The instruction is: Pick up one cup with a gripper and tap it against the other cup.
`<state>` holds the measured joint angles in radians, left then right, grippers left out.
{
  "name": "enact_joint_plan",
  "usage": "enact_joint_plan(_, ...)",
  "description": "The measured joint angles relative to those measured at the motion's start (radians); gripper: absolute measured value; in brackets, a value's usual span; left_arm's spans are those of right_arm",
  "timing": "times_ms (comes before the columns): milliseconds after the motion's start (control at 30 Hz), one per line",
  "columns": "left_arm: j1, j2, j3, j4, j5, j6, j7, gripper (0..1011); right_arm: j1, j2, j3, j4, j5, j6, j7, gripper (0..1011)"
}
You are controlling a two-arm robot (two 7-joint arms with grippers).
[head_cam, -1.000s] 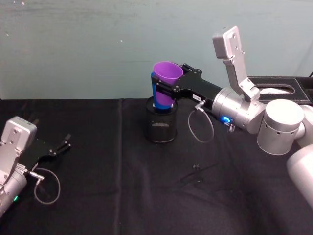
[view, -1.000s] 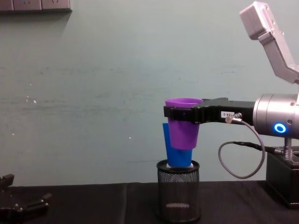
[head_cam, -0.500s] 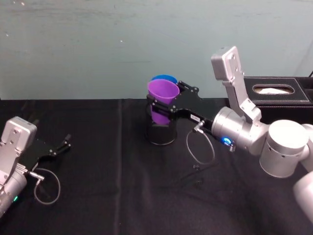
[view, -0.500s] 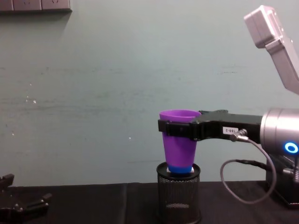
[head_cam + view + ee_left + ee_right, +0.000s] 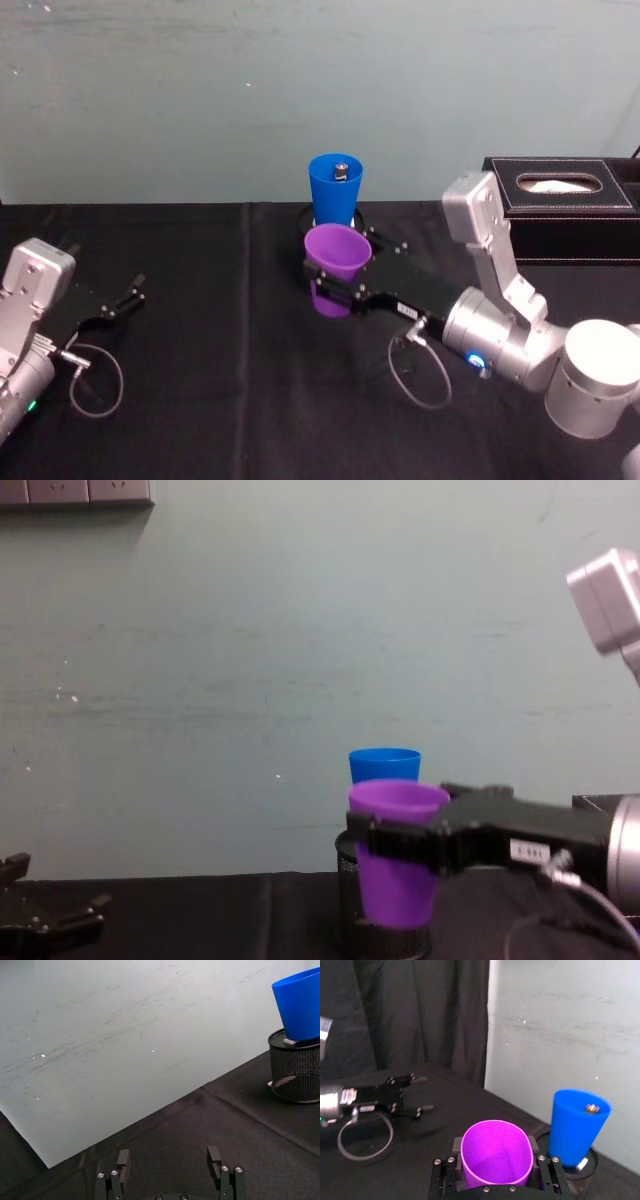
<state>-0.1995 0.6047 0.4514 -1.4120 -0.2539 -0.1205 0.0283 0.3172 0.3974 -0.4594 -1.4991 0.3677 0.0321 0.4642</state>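
right gripper (image 5: 335,290) clamps purple cup (image 5: 334,267) | smooth, tapered | blue cup (image 5: 334,190) behind, seemingly apart

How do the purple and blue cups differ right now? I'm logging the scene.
The purple cup is clamped in the right pincer, in front of the holder; the blue cup stands on top of that mesh holder, ungripped. Purple sits lower, blue higher. Both are upright, tapered tumblers.

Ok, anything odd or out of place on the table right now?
One thing: the blue cup stands on top of the black mesh pen holder, not on the table, with a small object inside it. The right gripper holds the purple cup upright, nearer the robot.
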Motion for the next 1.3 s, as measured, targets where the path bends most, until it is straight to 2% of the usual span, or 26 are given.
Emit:
enact_joint_plan(300, 0.000, 0.000, 0.000, 0.000, 0.000, 0.000, 0.000, 1000, -0.069, 0.005, -0.001, 0.014, -0.041, -0.084, -0.014, 736)
enact_joint_plan(500, 0.000, 0.000, 0.000, 0.000, 0.000, 0.000, 0.000, 1000, -0.097, -0.013, 0.015, 0.061, -0.056, -0.133, -0.020, 735)
enact_joint_plan(667, 0.000, 0.000, 0.000, 0.000, 0.000, 0.000, 0.000, 1000, -0.111, -0.027, 0.020, 0.094, -0.062, -0.150, -0.014, 735)
enact_joint_plan(1300, 0.000, 0.000, 0.000, 0.000, 0.000, 0.000, 0.000, 1000, -0.141, -0.047, 0.026, 0.128, -0.102, -0.181, -0.002, 736)
